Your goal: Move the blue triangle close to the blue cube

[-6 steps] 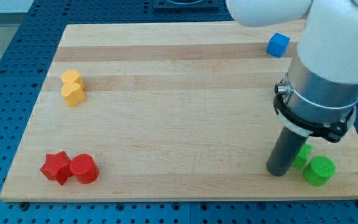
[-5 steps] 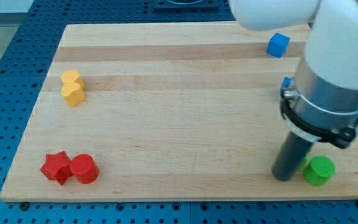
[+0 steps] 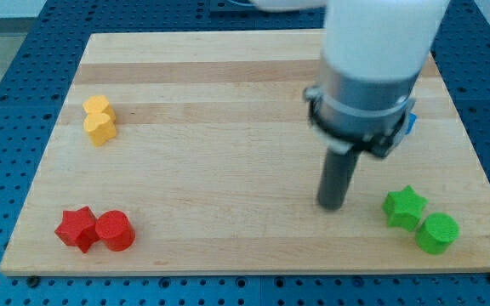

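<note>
My tip (image 3: pixel 331 206) rests on the board right of centre, left of the green star (image 3: pixel 404 208). A sliver of a blue block (image 3: pixel 412 121) shows at the right edge of my arm's body; its shape cannot be made out. The blue cube is hidden behind the arm. My tip touches no block.
A green cylinder (image 3: pixel 438 233) sits by the green star at the view's lower right. Two yellow blocks (image 3: pixel 99 120) stand together at the left. A red star (image 3: pixel 76 229) and a red cylinder (image 3: pixel 115 230) sit at the lower left. The wooden board (image 3: pixel 228 127) lies on a blue perforated table.
My arm has moved towards the view's left and up, away from the green blocks. It now covers the blue cube, and the green star is fully in view.
</note>
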Available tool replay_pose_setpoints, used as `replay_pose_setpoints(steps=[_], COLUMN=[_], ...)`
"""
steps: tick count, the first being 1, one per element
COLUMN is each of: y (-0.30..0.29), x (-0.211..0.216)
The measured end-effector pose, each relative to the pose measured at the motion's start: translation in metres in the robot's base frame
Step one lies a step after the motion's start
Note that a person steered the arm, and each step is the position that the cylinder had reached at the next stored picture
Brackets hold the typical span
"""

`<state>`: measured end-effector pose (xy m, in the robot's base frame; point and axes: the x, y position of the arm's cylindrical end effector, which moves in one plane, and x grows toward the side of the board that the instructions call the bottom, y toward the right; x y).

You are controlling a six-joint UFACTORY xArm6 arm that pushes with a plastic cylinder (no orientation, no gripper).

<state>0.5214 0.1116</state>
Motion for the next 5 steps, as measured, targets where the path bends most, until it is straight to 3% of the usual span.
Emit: replay_pose_setpoints(steps=[1,2,5], y=[0.097,0.119,0.092], x=[-0.025,-0.026,-0.083])
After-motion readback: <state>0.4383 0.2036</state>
